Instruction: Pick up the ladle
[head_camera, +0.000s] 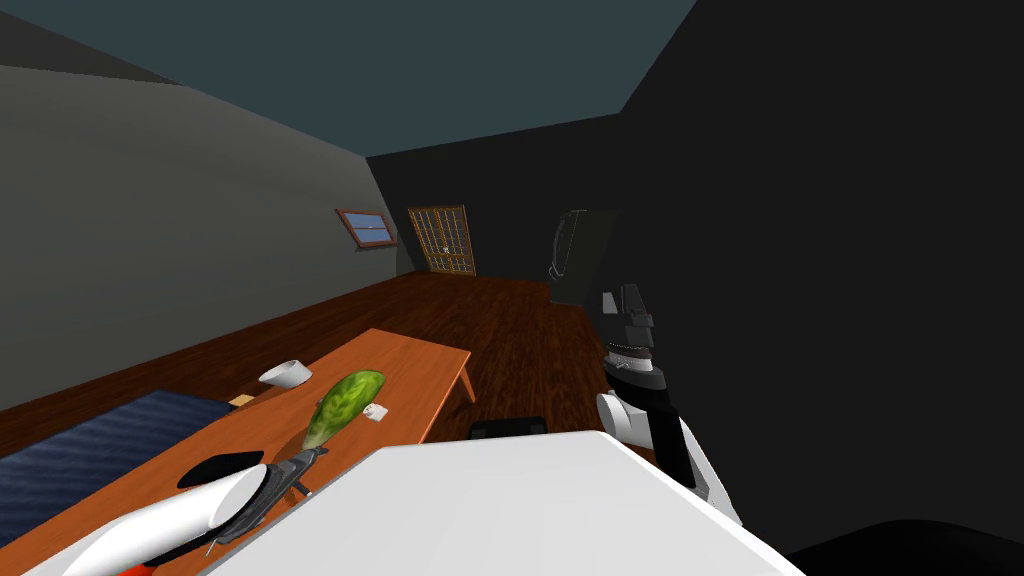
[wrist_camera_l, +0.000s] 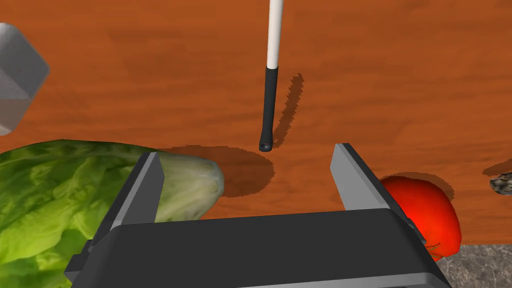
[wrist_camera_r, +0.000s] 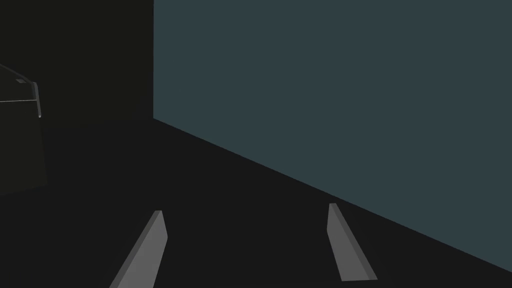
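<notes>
Left gripper (wrist_camera_l: 250, 175): fingers spread, empty. Slim white ladle handle (wrist_camera_l: 270, 107), dark grip end, lies just beyond the gripper's gap, long axis running straight away.

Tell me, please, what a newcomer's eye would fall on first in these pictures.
The bright green lettuce and the red tomato stand out on the orange-brown table, one on either side of the open left end effector. Just ahead of it is the ladle, whose white handle has a dark end pointing back toward the end effector.
</notes>
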